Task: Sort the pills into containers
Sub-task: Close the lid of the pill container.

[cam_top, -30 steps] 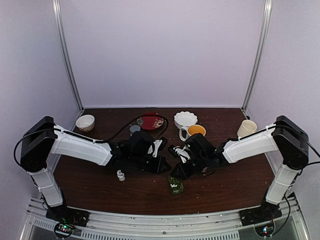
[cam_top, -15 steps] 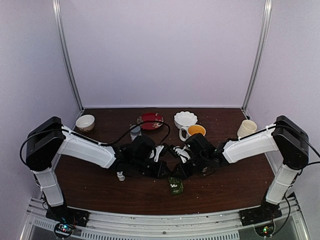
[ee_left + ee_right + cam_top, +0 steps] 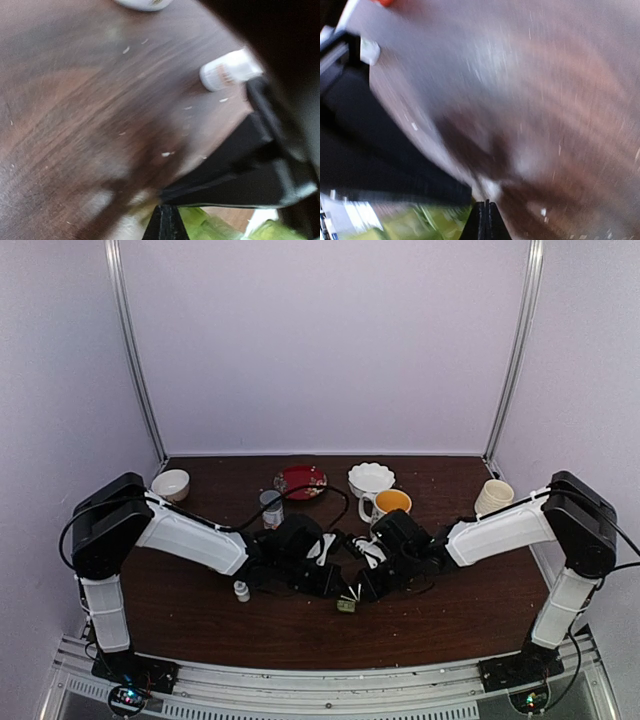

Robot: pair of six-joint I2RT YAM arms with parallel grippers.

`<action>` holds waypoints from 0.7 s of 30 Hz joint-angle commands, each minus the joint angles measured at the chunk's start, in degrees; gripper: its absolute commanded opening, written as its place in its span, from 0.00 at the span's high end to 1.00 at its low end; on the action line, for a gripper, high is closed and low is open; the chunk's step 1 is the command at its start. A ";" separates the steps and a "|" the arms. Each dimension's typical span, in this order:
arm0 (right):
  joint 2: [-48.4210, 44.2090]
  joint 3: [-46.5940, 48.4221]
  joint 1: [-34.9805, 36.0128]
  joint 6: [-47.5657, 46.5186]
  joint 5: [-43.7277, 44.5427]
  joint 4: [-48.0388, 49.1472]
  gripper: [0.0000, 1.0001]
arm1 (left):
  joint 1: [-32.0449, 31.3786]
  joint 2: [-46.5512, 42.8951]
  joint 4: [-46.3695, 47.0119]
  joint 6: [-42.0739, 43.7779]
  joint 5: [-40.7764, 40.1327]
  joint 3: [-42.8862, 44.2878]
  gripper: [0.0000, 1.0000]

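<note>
The dark-green pill box (image 3: 347, 605) lies near the table's front middle, partly covered by both gripper tips. My left gripper (image 3: 335, 587) comes at it from the left and my right gripper (image 3: 361, 589) from the right, almost touching each other. In the left wrist view the left gripper (image 3: 165, 222) is shut, the blurred green box (image 3: 220, 227) sits just beside its tip, and tiny white marks (image 3: 167, 154) lie scattered on the wood. In the right wrist view the right gripper (image 3: 485, 220) is shut, with the box (image 3: 410, 225) at lower left. Nothing shows between either pair of fingers.
A small white bottle (image 3: 241, 591) stands left of the left gripper. Toward the back are a capped jar (image 3: 270, 507), a red plate (image 3: 301, 481), a white bowl (image 3: 371, 478), an orange-lined mug (image 3: 388, 503), a small bowl (image 3: 171, 485) and a cream cup (image 3: 493, 496).
My left arm has swung right and toward the front, bringing its gripper to the pill box. The right gripper stayed nearly still by the box, which shows less than before.
</note>
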 commanded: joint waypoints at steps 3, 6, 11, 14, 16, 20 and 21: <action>-0.22 -0.40 1.31 -1.72 -1.09 -1.24 1.00 | -0.77 0.90 -5.31 0.82 -1.86 0.13 1.00; -0.92 -0.70 1.33 -1.73 -0.90 -0.68 1.00 | -1.06 -0.99 -5.22 1.23 -2.68 -0.70 1.00; -2.11 0.16 1.29 -2.62 0.41 -2.20 1.00 | -1.18 -3.80 -5.80 1.76 -4.78 -1.08 1.00; -2.69 0.69 1.29 -2.86 0.47 -2.91 1.00 | -1.21 -4.79 -6.18 1.84 -4.98 -0.90 1.00; -3.31 0.42 1.30 -2.86 0.49 -3.05 1.00 | -1.28 -5.44 -6.32 1.84 -5.23 -1.21 1.00; -5.27 -0.28 1.37 -2.82 0.53 -3.99 1.00 | -1.29 -6.76 -6.95 2.05 -4.40 -1.79 1.00; -6.02 -0.62 1.38 -2.76 0.54 -4.21 1.00 | -1.24 -7.03 -6.97 2.34 -3.64 -1.88 1.00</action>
